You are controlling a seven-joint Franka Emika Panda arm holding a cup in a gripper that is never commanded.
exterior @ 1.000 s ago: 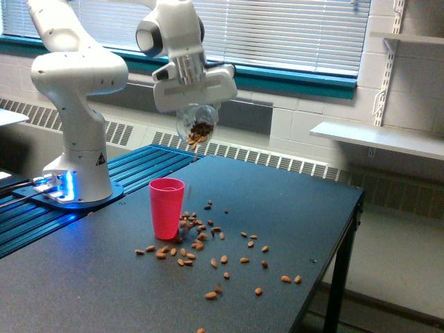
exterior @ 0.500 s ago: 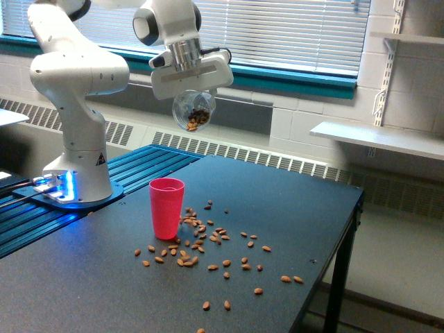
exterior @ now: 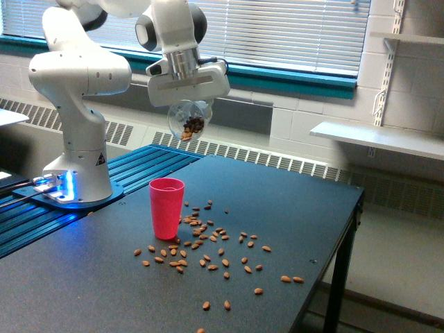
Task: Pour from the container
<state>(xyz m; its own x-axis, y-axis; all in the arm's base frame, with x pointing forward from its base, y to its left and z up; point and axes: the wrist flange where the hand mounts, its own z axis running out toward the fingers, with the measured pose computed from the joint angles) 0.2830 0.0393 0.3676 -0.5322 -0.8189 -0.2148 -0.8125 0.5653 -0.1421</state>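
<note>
Clear plastic jar [exterior: 189, 120] hangs high over the black table [exterior: 305, 208], gripped in the Panda's gripper [exterior: 188, 104]; the jaws are closed on its upper part. A small clump of brown almonds shows low in the jar, one at the lower rim. Mouth direction cannot be told with certainty; it looks tipped downward.

Key relation: pink-red cup [exterior: 167, 207] stands upright well below the jar and slightly toward the exterior view's left of it, so the jar is not squarely over the cup's mouth.

Scattered almonds [exterior: 208, 250] lie on the table, mostly to the exterior view's right of the cup's base, some touching it.

Judgement: any further pour needs the jar shifted left and lowered. Air between jar and cup is open; table edge [exterior: 326, 277] is well clear.
</note>
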